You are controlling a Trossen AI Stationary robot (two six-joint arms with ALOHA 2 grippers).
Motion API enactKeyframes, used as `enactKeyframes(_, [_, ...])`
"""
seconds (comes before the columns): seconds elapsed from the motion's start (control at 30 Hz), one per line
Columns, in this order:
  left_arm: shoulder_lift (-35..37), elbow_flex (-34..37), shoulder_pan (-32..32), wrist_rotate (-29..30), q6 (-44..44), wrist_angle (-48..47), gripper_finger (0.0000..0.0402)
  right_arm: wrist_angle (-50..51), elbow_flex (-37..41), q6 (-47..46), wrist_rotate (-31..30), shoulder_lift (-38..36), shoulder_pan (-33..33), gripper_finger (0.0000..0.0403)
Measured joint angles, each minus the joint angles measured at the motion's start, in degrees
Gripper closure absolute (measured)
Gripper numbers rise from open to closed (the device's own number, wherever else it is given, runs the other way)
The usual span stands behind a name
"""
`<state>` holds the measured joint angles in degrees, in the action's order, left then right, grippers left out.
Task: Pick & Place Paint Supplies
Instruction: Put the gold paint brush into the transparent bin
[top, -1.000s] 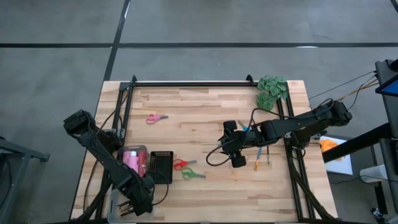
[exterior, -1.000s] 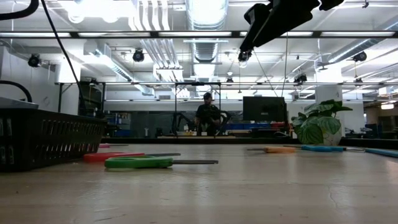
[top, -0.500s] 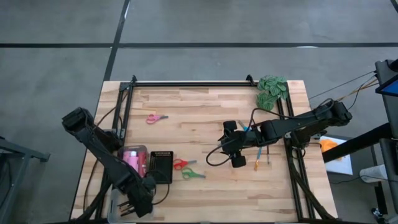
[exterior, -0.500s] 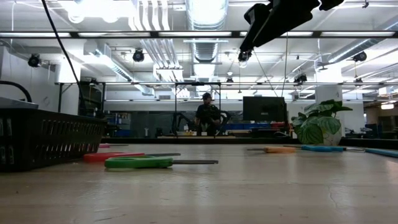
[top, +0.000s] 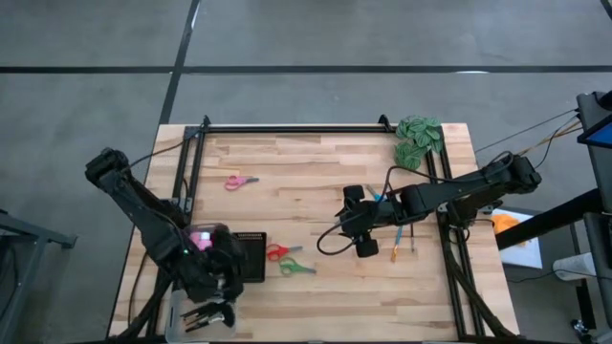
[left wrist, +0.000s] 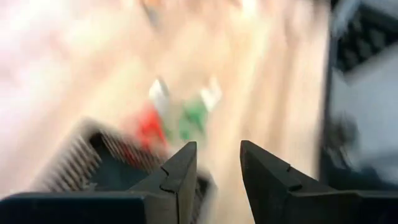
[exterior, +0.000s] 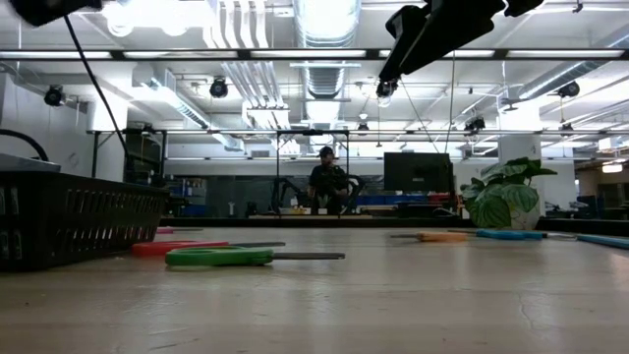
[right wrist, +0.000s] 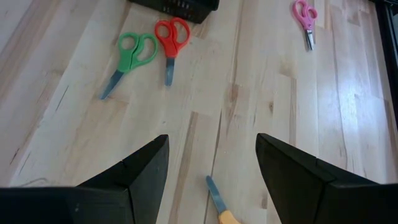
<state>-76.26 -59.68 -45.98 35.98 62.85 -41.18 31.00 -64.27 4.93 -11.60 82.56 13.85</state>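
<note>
Because scissors this small are light, rigid and flat against the wood, I judge the best hold is across the shank just below the loops, fingers dropping astride it, since the smooth plastic loops would likely slip and the thin blade gives little to pinch. Starting from the left, my left gripper (top: 212, 298) hangs over the near left edge of the table beside the black basket (top: 250, 256), its fingers (left wrist: 179, 177) set a little apart with nothing between them; its wrist view looks across the basket's rim toward the red scissors (top: 277, 252) and green scissors (top: 297, 268), which lie side by side just right of the basket, ahead of those fingers and untouched. The pink scissors (top: 241, 181) sit well apart, toward the far left of the table. Further right, my right gripper (top: 360, 221) hovers above mid-table with its fingers (right wrist: 142, 169) spread wide and empty; the red and green pair lie well ahead of it, while the orange-handled scissors (top: 393, 247) lie close beneath, just beside the thin brushes (top: 412, 240). All of these rest on bare wood, none yet in the basket.
</note>
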Motion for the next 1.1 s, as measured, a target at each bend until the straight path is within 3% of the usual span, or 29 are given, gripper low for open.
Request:
enactKeyframes(0.2, [2.66, 0.02, 0.0, 23.7, -16.5, 0.19, 0.0277, 0.01, 0.0, 0.0, -0.01, 0.02, 0.0, 0.0164])
enactKeyframes(0.3, [2.7, 0.06, 0.59, 29.58, -23.94, 1.0, 0.0277, 0.0, 0.0, 0.0, 0.0, 0.02, 0.0, 0.0164])
enactKeyframes(0.43, [2.7, 0.08, 3.21, 30.67, -27.52, 1.76, 0.0277, 0.0, 0.0, 0.0, 0.0, 0.02, 0.01, 0.0164])
enactKeyframes(0.53, [2.7, 0.08, 6.41, 27.01, -31.43, 4.27, 0.0277, 0.0, 0.0, 0.0, -0.01, 0.02, 0.01, 0.0164])
enactKeyframes(0.77, [2.68, 1.98, 16.85, 8.62, -53.29, 21.39, 0.0277, 0.01, -0.02, 0.0, -0.01, 0.02, 0.02, 0.0164])
enactKeyframes(1.0, [3.03, 2.01, 24.27, 3.07, -58.54, 24.29, 0.0277, 0.0, 0.0, 0.14, 0.03, 0.02, 0.0, 0.0164])
enactKeyframes(1.1, [3.03, 2.01, 27.02, -6.39, -63.29, 26.52, 0.0277, 1.09, 0.0, 6.92, 7.21, -0.39, -0.09, 0.0164])
